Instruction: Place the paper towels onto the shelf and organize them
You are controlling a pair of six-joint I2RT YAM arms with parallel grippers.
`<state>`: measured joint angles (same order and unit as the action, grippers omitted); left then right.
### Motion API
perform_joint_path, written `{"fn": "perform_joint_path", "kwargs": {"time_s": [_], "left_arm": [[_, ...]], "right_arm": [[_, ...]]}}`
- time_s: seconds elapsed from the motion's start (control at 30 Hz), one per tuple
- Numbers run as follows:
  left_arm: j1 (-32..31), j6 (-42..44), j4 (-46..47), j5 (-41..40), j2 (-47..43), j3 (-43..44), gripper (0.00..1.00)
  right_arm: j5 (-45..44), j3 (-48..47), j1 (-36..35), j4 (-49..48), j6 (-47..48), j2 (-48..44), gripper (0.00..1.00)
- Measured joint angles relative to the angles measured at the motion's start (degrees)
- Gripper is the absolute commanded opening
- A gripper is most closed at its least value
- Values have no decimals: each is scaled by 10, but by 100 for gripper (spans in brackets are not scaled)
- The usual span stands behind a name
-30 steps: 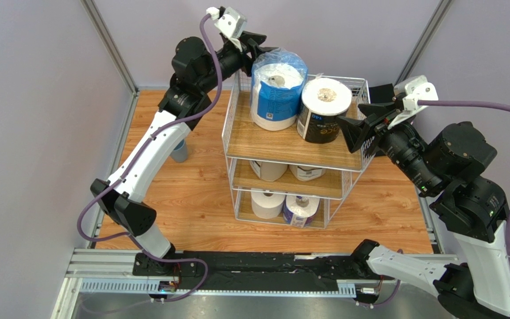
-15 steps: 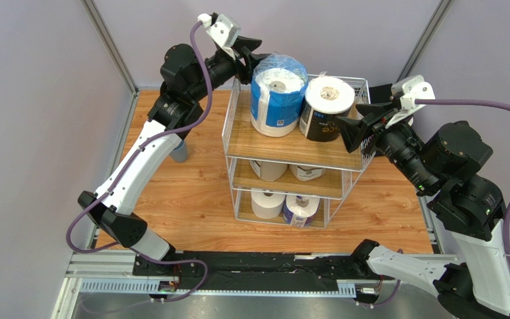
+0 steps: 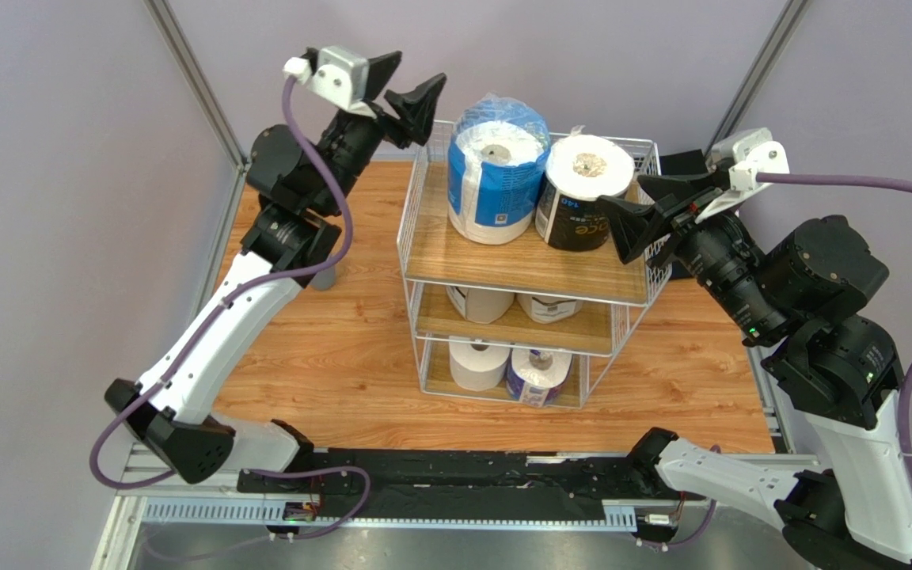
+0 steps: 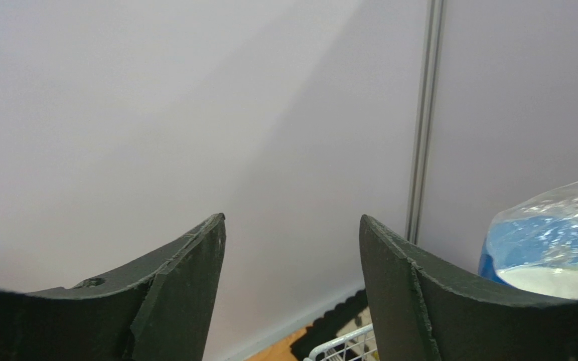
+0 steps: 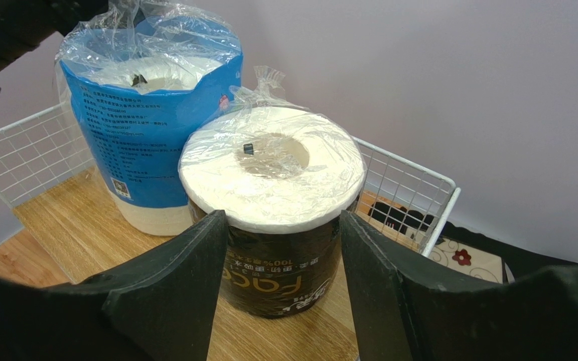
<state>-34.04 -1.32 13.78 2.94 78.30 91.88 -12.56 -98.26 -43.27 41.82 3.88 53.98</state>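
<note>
The white wire shelf has three wooden tiers. On its top tier stand a blue-plastic-wrapped roll and a dark-wrapped roll, side by side; both show in the right wrist view, blue roll, dark roll. Two rolls sit on the middle tier and two on the bottom tier. My left gripper is open and empty, raised up and left of the blue roll. My right gripper is open, its fingers just short of the dark roll, not touching it.
A blue cup stands on the wooden table left of the shelf, mostly hidden by the left arm. Grey walls and metal posts enclose the back and sides. A patterned mat lies behind the shelf.
My left gripper has let go of the blue roll and pulled back up and to the left. The blue roll stands free on the top tier. The right arm has barely moved.
</note>
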Motion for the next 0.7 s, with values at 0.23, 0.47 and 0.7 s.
{"fn": "perform_joint_path", "kwargs": {"time_s": [0.23, 0.47, 0.7], "left_arm": [[0, 24, 58, -75, -93, -49, 78], [0, 25, 34, -181, -252, -188, 80], [0, -29, -78, -287, -425, -360, 85]], "right_arm": [[-6, 7, 0, -14, 0, -15, 63], [-42, 29, 0, -24, -3, -85, 64], [-168, 89, 0, -37, -18, -223, 81]]}}
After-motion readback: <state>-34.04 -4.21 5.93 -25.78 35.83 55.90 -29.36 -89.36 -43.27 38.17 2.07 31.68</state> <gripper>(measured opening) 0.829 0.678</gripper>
